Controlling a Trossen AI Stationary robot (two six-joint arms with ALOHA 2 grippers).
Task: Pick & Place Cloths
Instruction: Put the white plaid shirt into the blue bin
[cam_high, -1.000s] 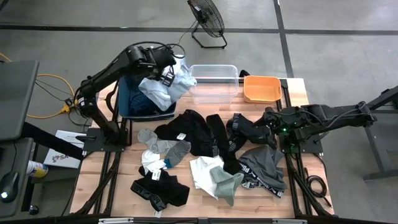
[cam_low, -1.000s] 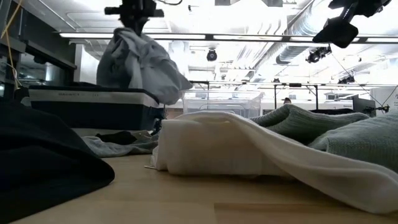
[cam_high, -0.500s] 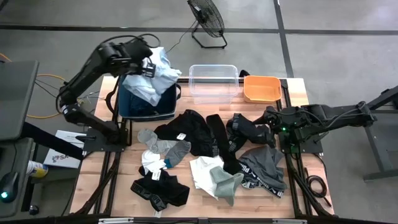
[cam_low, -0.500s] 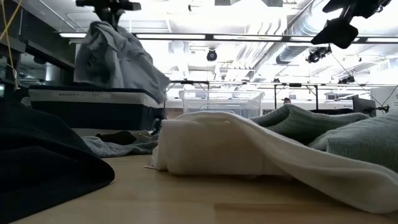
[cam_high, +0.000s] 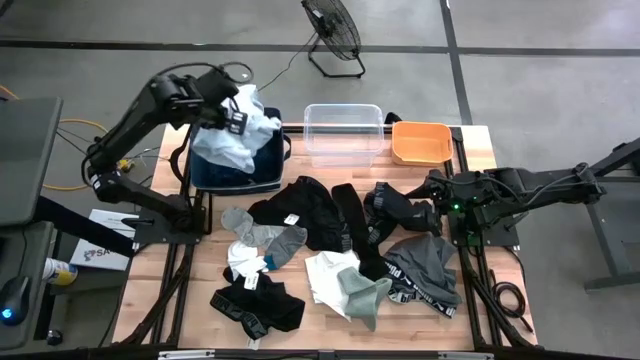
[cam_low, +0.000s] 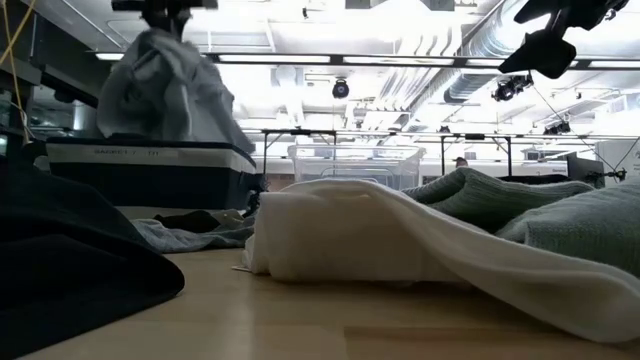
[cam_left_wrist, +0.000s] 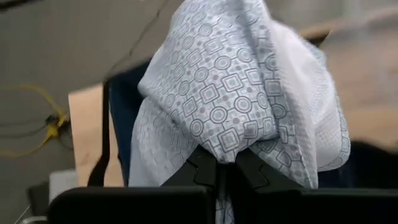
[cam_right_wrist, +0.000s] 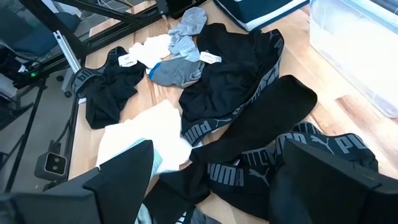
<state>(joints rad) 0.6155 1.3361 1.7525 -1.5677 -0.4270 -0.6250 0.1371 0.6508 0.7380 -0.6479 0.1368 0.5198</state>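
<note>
My left gripper (cam_left_wrist: 225, 167) is shut on a pale blue patterned cloth (cam_high: 235, 135), held in the air over the navy fabric bin (cam_high: 262, 175) at the table's far left. In the low view the pale blue cloth (cam_low: 160, 85) hangs above the bin (cam_low: 140, 170). Black, grey and white cloths (cam_high: 330, 225) lie spread over the table's middle. My right gripper (cam_right_wrist: 211, 180) is open and waits above black cloths (cam_right_wrist: 242, 112) at the table's right side. My left gripper pinches the pale blue cloth at a bunched fold (cam_left_wrist: 231, 146) between its two fingers. The cloth is lifted clear and hangs in loose folds below the gripper, over the bin. How many layers are caught cannot be told.
A clear plastic tub (cam_high: 345, 133) and an orange tub (cam_high: 420, 142) stand along the far edge, right of the bin. A floor fan (cam_high: 335, 35) stands beyond the table. Bare wood (cam_high: 160, 290) shows at the table's near left.
My left gripper has carried the pale blue cloth toward the table's left, from the bin's right rim to over the bin. The cloth stayed gripped and hanging. My right arm kept still.
</note>
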